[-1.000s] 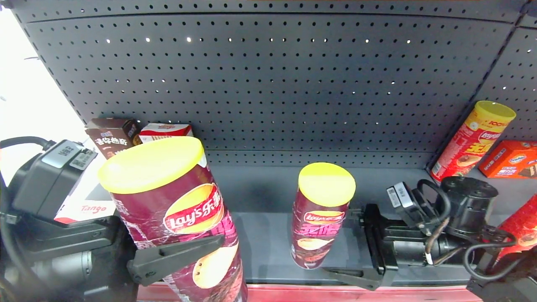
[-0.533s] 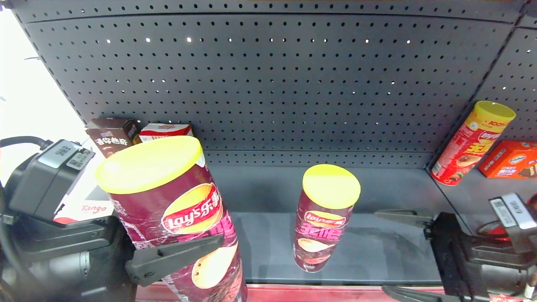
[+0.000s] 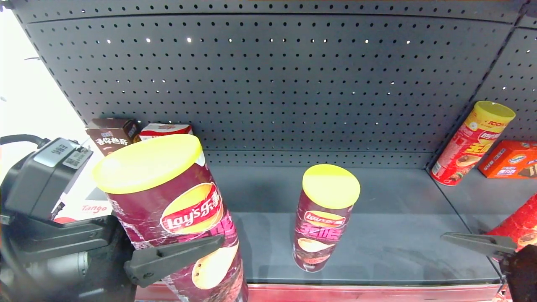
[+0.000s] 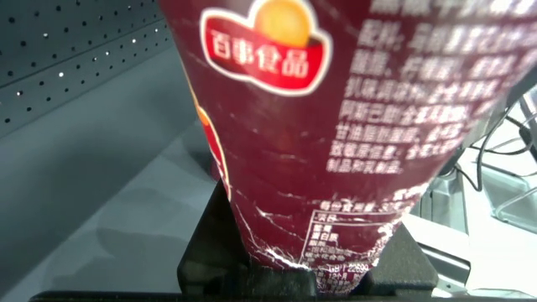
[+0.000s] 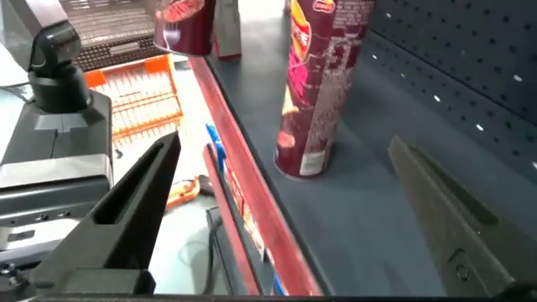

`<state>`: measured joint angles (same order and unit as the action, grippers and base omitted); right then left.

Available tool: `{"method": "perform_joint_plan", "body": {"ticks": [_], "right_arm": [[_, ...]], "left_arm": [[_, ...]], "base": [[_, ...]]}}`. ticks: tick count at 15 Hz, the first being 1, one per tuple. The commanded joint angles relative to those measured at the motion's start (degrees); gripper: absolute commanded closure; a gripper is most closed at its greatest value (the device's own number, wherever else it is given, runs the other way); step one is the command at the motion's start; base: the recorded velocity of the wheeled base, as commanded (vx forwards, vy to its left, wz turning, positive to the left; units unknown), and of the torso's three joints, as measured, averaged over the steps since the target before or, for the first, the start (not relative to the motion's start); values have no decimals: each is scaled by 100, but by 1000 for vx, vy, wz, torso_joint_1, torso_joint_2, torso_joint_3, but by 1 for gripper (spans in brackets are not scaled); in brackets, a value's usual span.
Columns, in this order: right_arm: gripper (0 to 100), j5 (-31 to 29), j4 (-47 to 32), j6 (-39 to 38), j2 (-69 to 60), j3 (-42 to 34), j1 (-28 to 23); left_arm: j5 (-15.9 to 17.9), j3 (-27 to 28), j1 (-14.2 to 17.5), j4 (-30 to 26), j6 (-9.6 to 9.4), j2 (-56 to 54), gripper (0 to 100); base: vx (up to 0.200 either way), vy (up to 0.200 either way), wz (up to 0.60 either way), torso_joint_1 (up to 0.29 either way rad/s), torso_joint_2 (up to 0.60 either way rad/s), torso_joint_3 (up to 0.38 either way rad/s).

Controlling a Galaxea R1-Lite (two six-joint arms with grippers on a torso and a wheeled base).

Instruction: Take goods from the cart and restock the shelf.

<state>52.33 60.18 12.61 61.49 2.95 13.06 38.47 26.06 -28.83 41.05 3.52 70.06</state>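
Observation:
My left gripper [image 3: 188, 247] is shut on a maroon chips can [image 3: 168, 209] with a yellow lid, held upright at the front left, just before the shelf's edge. The same can's side [image 4: 336, 126] rises close above the left wrist camera. A second maroon can [image 3: 323, 218] stands upright by itself on the grey shelf [image 3: 398, 235], near the front and centre. My right gripper [image 3: 478, 277] is at the lower right, open and holding nothing, well off to the right of that can. In the right wrist view its two fingers [image 5: 134, 201] spread wide, with the standing can [image 5: 323, 84] beyond them.
A brown box [image 3: 112, 135], a red-white box [image 3: 165, 129] and a white box [image 3: 90, 205] sit at the shelf's left. A red can [image 3: 472, 142] stands at the right beside an orange box [image 3: 509, 159]. The orange cart basket [image 5: 138, 101] is below.
My right gripper stood around the centre can a second ago; it has pulled back to the right. The can stays standing. The left arm has barely moved.

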Motion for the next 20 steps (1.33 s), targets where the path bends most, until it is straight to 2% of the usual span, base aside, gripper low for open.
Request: {"method": "perform_joint_plan", "body": {"ticks": [1,4,5,6,7,8,9,10,11,13,14,16,18,19,20], "right_arm": [[0,-101,-1475,-30,-1904,30,-972],[0,-944,-3909,-716,-4470,224,-1877],[0,-944,-3909,-716,-4470,224,-1877],[0,-1287,-5614,-979,-5639,681,-2352],[0,-1665,-5641,-944,-5586,777,-2334],[0,-2605,-5693,-1041,-5507,768,-2378],[0,-2746,-5693,-1050,-5516,716,-2378],[0,-3643,-5676,-1041,-5569,285,-2378],[0,-4311,-5711,-1050,-5569,162,-2378],[0,-5427,-5676,-1050,-5569,-277,-2378],[0,-5761,-5685,-1137,-5569,-295,-2378],[0,-5805,-5702,-1427,-5569,-295,-2378],[0,-5708,-5728,-1375,-5569,-295,-2378],[0,-5356,-6036,-1137,-5569,-295,-2378],[0,-5321,-6010,-1102,-5569,-295,-2378]], "left_arm": [[-7,13,18,0,8,-19,100],[-7,39,27,0,8,-63,100],[-7,39,27,0,8,-63,100],[-7,48,0,9,-1,-54,100],[-7,57,0,0,-1,-45,100],[2,118,0,9,-10,-45,100],[-7,145,0,9,-10,-45,100],[-7,189,0,0,-10,-45,100],[-7,180,0,0,-10,-54,100],[-15,153,9,0,-10,-63,100],[-15,136,9,0,-10,-71,100],[-15,101,27,0,-10,-168,100],[-15,48,35,0,-10,-238,100],[-15,48,44,0,-1,-265,100],[-15,48,44,0,-1,-265,100]], "base": [[0,0,0,0,0,0],[0,0,0,0,0,0],[0,0,0,0,0,0],[0,0,0,0,0,0],[0,0,0,0,0,0],[0,0,0,0,0,0],[0,0,0,0,0,0],[0,0,0,0,0,0],[0,0,0,0,0,0],[0,0,0,0,0,0],[0,0,0,0,0,0],[0,0,0,0,0,0],[0,0,0,0,0,0],[0,0,0,0,0,0],[0,0,0,0,0,0]]}}
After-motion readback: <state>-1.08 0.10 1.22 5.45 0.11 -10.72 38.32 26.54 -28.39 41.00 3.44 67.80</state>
